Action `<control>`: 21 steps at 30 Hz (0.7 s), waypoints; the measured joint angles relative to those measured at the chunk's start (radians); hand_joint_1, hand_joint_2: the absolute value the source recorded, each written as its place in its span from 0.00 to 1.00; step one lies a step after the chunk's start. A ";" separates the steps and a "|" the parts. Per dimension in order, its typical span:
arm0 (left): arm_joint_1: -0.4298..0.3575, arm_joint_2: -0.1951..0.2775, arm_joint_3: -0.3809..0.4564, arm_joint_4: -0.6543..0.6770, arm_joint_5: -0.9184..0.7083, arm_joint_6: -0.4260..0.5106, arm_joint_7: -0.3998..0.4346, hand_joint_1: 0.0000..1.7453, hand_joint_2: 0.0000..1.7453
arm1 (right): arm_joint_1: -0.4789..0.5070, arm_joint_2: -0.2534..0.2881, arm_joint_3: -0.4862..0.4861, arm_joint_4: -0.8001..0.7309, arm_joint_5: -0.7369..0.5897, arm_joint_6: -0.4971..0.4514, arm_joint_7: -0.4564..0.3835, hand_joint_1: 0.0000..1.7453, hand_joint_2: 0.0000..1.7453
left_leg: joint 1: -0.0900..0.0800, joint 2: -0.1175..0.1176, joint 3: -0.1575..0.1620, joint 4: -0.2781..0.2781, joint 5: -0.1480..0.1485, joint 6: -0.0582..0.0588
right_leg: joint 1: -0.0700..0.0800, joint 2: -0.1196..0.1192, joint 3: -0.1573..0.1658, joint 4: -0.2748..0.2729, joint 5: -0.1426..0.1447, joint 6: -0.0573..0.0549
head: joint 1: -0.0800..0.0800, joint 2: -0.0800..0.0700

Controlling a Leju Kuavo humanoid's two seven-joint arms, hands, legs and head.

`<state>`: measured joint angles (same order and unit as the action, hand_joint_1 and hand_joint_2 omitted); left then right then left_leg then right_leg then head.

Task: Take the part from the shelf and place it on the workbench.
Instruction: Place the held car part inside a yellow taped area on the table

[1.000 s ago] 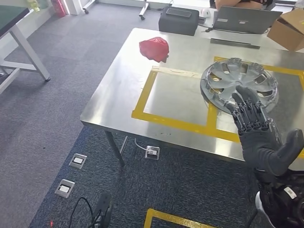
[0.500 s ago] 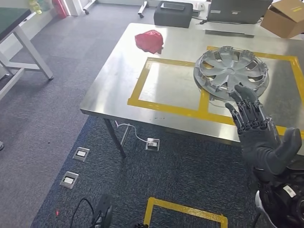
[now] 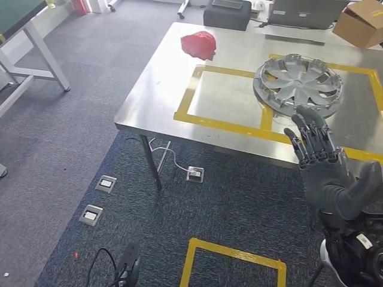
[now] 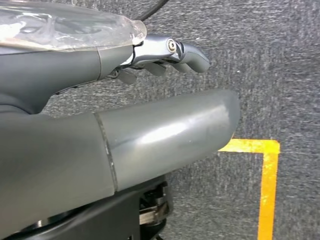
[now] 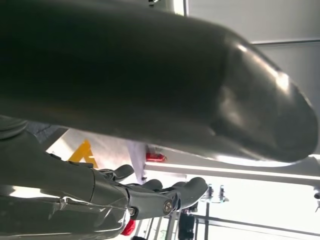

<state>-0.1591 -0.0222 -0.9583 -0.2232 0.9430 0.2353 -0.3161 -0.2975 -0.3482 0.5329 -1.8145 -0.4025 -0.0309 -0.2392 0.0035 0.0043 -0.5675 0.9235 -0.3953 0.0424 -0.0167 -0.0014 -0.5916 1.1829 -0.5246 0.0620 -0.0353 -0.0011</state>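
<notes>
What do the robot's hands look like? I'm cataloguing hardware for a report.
The right hand has a dark grey, glove-like palm, a thick smooth grey thumb and darker, segmented fingers; a black wrist below carries a small white label. The left hand, seen from its wrist camera, shows a glossy grey thumb, a clear glossy cover along its back and a silver link with a screw at the fingers.

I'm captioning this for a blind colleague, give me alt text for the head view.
A silver hubcap lies on a steel workbench, overlapping yellow tape lines, with the robot's right hand raised open just in front of it. A red cloth sits farther back on the bench, above grey carpet.
</notes>
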 joint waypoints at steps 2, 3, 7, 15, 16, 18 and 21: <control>0.000 0.000 0.000 0.000 0.000 0.000 0.002 0.00 0.00 | -0.003 0.000 0.000 0.000 0.000 0.000 0.000 0.00 0.00 | 0.000 0.000 -0.021 0.015 0.008 -0.009 | -0.001 0.001 0.096 -0.149 0.035 -0.001 | 0.004 0.000; -0.001 0.000 0.000 0.000 0.000 0.000 0.003 0.00 0.00 | -0.004 0.001 0.000 0.000 0.001 0.000 0.000 0.00 0.00 | -0.001 -0.001 -0.029 0.021 0.013 -0.014 | 0.000 0.002 0.125 -0.202 0.036 -0.003 | 0.004 0.000; -0.001 0.001 0.000 0.000 0.000 0.000 0.008 0.00 0.00 | -0.006 0.005 0.000 0.001 0.002 -0.005 -0.001 0.00 0.00 | -0.003 -0.001 -0.054 0.035 0.028 -0.037 | 0.002 0.000 0.116 -0.245 0.045 -0.027 | 0.005 0.000; -0.001 0.003 0.000 0.000 -0.006 -0.010 0.011 0.00 0.00 | 0.004 0.012 -0.001 0.001 0.014 -0.024 -0.005 0.00 0.00 | 0.003 -0.003 -0.085 0.300 -0.125 -0.052 | 0.001 -0.006 0.014 -0.246 0.134 -0.055 | -0.016 0.000; -0.002 0.003 -0.001 0.000 -0.007 -0.011 0.012 0.00 0.00 | 0.005 0.012 -0.001 0.001 0.016 -0.026 -0.007 0.00 0.00 | 0.002 -0.004 -0.032 0.234 -0.102 -0.047 | 0.001 -0.005 0.004 -0.245 0.145 -0.053 | -0.018 0.000; -0.006 0.004 -0.001 0.000 -0.007 -0.012 0.013 0.00 0.00 | 0.007 0.013 -0.003 0.001 0.018 -0.029 -0.011 0.00 0.00 | -0.003 -0.005 0.078 0.079 -0.092 -0.035 | 0.004 -0.003 -0.011 -0.245 0.165 -0.045 | -0.024 0.000; -0.008 0.005 -0.001 0.000 -0.006 -0.012 0.014 0.00 0.00 | 0.012 0.014 -0.008 0.000 0.021 -0.030 -0.015 0.00 0.00 | -0.008 -0.006 0.114 -0.003 -0.092 -0.018 | 0.004 -0.004 -0.019 -0.254 0.196 -0.027 | -0.025 0.000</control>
<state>-0.1673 -0.0169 -0.9590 -0.2232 0.9366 0.2235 -0.3025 -0.2851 -0.3346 0.5248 -1.8142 -0.3819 -0.0608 -0.2546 -0.0047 -0.0016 -0.4538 0.9201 -0.4868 0.0249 -0.0124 -0.0057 -0.6110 0.9292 -0.3288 0.0352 -0.0598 -0.0011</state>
